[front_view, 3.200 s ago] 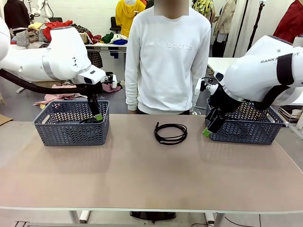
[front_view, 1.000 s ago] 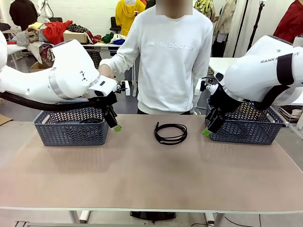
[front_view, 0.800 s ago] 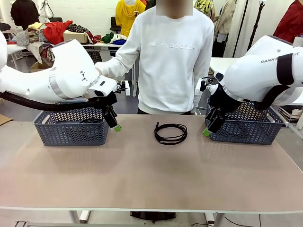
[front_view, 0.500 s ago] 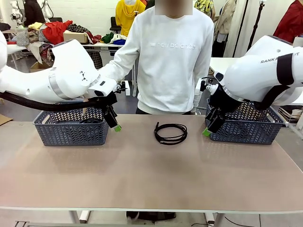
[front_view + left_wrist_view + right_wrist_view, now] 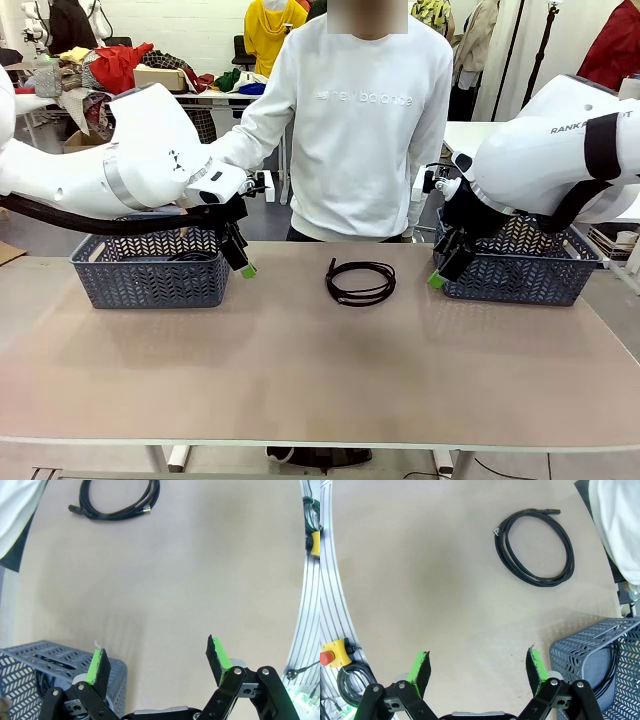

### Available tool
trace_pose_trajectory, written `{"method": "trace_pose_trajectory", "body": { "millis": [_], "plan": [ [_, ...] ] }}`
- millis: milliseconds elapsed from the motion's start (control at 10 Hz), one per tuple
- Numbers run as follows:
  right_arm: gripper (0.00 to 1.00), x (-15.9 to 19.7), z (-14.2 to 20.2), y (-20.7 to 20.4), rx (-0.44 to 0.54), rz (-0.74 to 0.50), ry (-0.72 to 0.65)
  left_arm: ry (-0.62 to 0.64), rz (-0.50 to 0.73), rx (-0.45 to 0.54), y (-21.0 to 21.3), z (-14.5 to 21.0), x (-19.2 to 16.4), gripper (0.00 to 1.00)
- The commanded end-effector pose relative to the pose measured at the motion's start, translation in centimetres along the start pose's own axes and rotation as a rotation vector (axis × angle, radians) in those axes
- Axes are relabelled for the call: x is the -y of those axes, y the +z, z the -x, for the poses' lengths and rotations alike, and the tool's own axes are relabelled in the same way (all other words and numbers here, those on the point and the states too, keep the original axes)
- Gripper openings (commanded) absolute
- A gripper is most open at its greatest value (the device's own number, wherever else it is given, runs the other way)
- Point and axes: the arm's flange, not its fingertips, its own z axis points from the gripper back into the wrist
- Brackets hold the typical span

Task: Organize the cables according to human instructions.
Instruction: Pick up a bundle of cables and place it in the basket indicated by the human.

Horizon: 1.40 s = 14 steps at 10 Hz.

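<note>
last loose cable point(image 5: 361, 282) lies coiled mid-table between the baskets point(image 5: 150, 265), looks light and floppy so pinch across the bundled loops, not the plug; left gripper point(image 5: 157, 661) and right gripper point(image 5: 479, 670) both spread wide, empty.

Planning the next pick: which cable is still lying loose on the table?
The coiled cable at the table's middle, in front of the person; other cables sit inside both baskets.
</note>
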Motion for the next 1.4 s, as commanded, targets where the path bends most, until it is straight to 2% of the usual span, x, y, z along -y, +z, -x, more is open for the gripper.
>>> {"method": "trace_pose_trajectory", "body": {
  "millis": [0,200,400,600,800,1100,1300],
  "plan": [
    [1.0,-0.1,0.0,0.0,-0.001,0.001,0.003,0.001,0.0,-0.001,0.2,0.0,-0.1,1.0],
    [1.0,-0.1,0.0,0.0,-0.001,0.001,0.003,0.0,0.0,0.0,0.0,0.0,0.0,1.0],
    [1.0,-0.1,0.0,0.0,-0.001,0.001,0.003,-0.052,0.01,-0.031,-0.1,-1.3,-1.0,1.0],
    [1.0,-0.1,0.0,0.0,-0.001,0.001,0.003,0.121,-0.003,-0.092,-0.3,-3.1,-1.8,1.0],
    [1.0,-0.1,0.0,0.0,-0.001,0.001,0.003,0.303,-0.037,-0.146,-0.9,-6.7,-2.6,1.0],
    [1.0,-0.1,0.0,0.0,-0.001,0.001,0.003,0.41,-0.051,-0.195,-3.5,-10.9,-4.0,1.0],
    [1.0,-0.1,0.0,0.0,-0.001,0.001,0.003,0.505,-0.057,-0.19,-5.2,-12.9,-5.2,1.0]
  ]
}}
